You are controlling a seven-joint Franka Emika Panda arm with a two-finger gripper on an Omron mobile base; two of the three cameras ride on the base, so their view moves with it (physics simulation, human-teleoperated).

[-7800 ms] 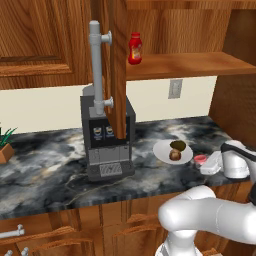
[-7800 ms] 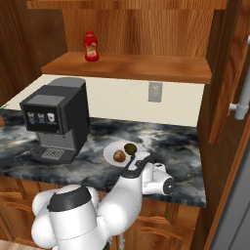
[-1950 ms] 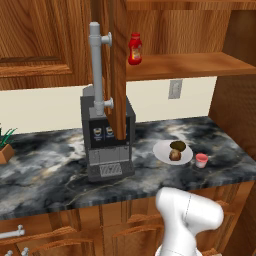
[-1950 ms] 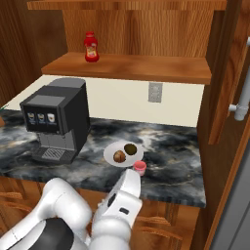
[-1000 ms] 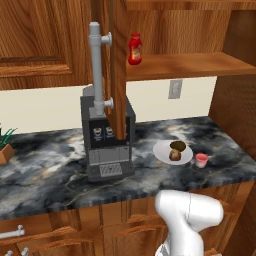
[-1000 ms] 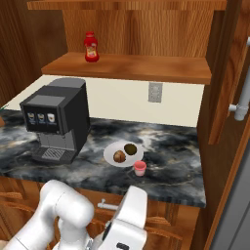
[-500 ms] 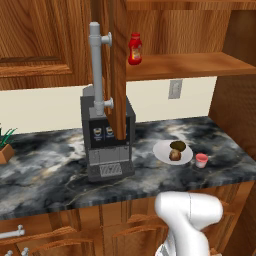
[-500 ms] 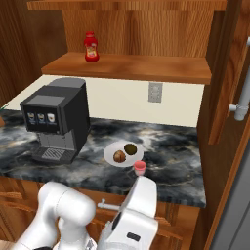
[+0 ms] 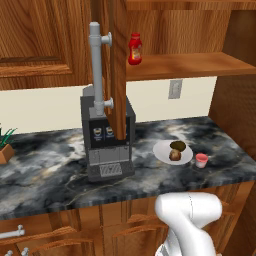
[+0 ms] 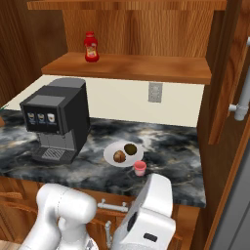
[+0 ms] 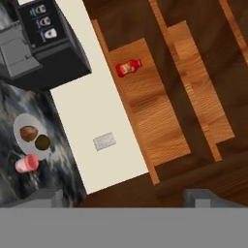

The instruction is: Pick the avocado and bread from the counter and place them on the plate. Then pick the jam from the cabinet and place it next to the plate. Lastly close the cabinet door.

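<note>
The white plate (image 9: 161, 149) (image 10: 109, 155) (image 11: 18, 124) lies on the dark marble counter (image 9: 50, 170). On it rest the brown bread (image 9: 175, 155) (image 10: 119, 156) (image 11: 29, 132) and the olive avocado (image 9: 178, 145) (image 10: 130, 148) (image 11: 42, 142). The pink jam (image 9: 201, 160) (image 10: 140, 168) (image 11: 26, 163) stands on the counter right beside the plate. The cabinet door (image 9: 118, 75) (image 10: 239, 58) hangs open, its grey bar handle (image 9: 96, 70) facing out. My gripper (image 11: 125, 197) is open and holds nothing, back from the counter and looking at the cabinet's wooden shelf (image 11: 150, 106).
A tall red bottle (image 9: 134, 49) (image 10: 90, 47) (image 11: 128, 67) stands on the cabinet shelf. A dark coffee machine (image 9: 107, 145) (image 10: 56, 119) (image 11: 43, 43) sits left of the plate. A wall outlet (image 10: 155, 92) is above the counter, and a potted plant (image 9: 5, 145) is at the far left.
The arm's white links have shifted slightly, low in front of the counter. The plate, food and jam have not moved.
</note>
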